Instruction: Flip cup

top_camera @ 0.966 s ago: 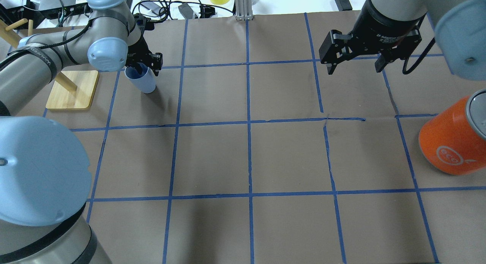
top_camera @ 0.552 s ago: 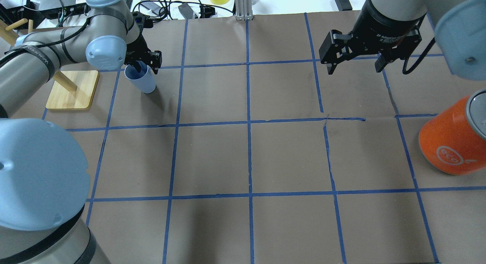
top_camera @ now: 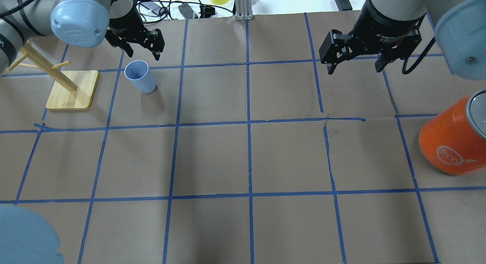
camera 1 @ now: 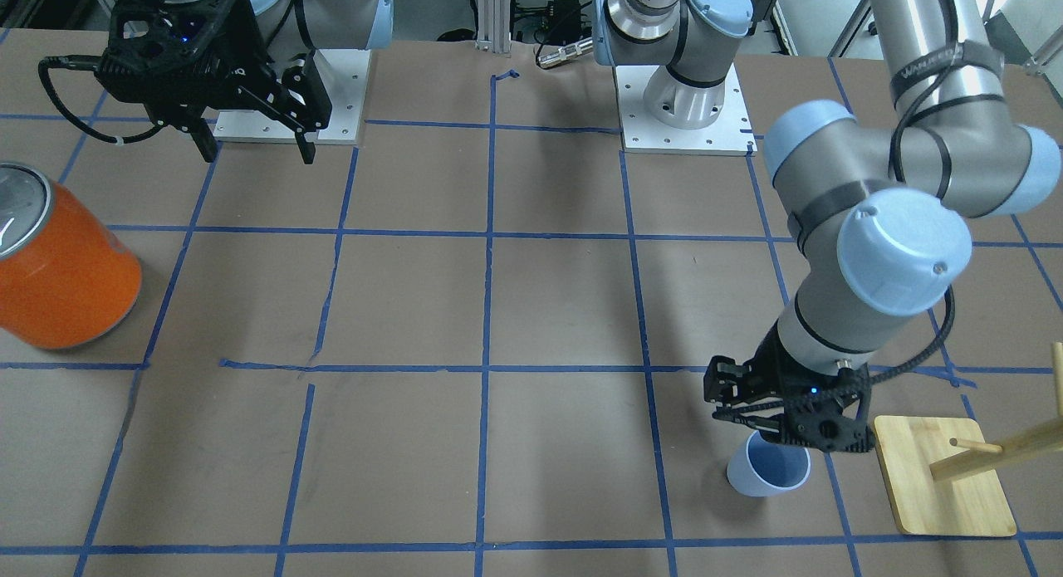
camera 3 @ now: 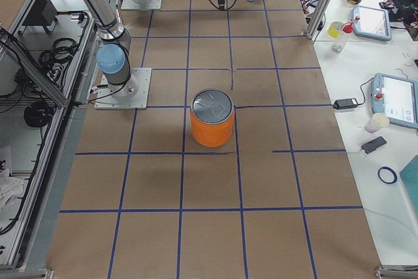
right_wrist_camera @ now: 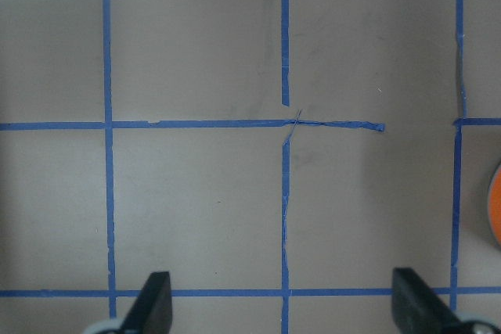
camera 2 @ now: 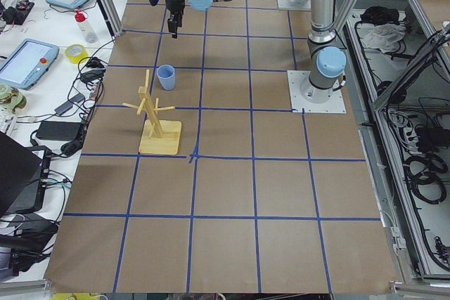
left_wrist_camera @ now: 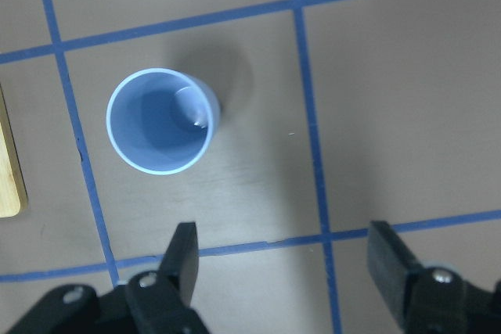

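Cup (top_camera: pixel 139 76): small tapered tumbler of smooth pale-blue plastic, no handle; upright with mouth up on the desk (top_camera: pixel 288 157), in a far-left grid square, standing free.
Left gripper (top_camera: pixel 143 53): black, two fingers spread wide, holding nothing; raised above the cup and a little beyond it, clear of the rim. Wrist view straight down into the cup's open mouth.
Right gripper (top_camera: pixel 355 68): black, fingers wide apart, empty; over the far-right part of the desk, well apart from the cup.
Desk surface: matte brown paper, creased in places, ruled into squares by blue tape (top_camera: pixel 248 157).
Wooden rack (top_camera: pixel 72 90): pale flat base with rounded corners, slanted post with pegs; near the cup, not touching.
Orange can (top_camera: pixel 452 142): large glossy cylinder with silver top, at the right edge, well apart from the cup.
In the way: in the front-facing view, left gripper overlapping the cup's far rim.
Change from a second ago: fingers then down at the rim, one inside the mouth; now lifted away and drawn toward the far edge. Cup in the same square; right gripper and can unmoved.
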Action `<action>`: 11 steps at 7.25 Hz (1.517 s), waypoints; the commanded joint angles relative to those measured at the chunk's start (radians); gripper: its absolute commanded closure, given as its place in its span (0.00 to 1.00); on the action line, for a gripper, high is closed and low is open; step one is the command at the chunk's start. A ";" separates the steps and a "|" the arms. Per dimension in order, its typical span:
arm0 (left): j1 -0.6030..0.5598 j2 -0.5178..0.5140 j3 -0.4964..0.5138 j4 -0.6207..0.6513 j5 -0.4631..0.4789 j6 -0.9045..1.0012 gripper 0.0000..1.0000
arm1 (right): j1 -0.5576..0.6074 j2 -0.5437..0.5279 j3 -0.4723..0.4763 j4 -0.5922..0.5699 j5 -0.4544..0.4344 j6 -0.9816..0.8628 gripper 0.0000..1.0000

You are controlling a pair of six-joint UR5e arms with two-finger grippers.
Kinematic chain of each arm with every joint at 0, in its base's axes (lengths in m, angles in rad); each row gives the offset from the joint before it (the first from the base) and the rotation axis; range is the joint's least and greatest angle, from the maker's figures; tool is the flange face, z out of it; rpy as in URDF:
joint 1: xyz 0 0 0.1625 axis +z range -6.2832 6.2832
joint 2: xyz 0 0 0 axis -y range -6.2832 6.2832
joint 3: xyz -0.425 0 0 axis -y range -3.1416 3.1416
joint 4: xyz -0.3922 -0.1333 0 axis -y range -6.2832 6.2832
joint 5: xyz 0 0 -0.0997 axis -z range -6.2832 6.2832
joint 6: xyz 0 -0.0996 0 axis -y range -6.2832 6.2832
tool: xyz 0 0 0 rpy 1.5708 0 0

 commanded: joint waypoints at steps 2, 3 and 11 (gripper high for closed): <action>-0.046 0.183 -0.043 -0.149 0.012 -0.031 0.18 | 0.000 0.000 0.000 0.000 -0.001 -0.002 0.00; -0.043 0.249 -0.046 -0.190 0.010 -0.025 0.18 | 0.000 0.000 0.002 0.000 -0.001 -0.002 0.00; 0.002 0.293 -0.092 -0.181 0.000 -0.066 0.18 | 0.000 0.000 0.002 0.000 -0.001 -0.002 0.00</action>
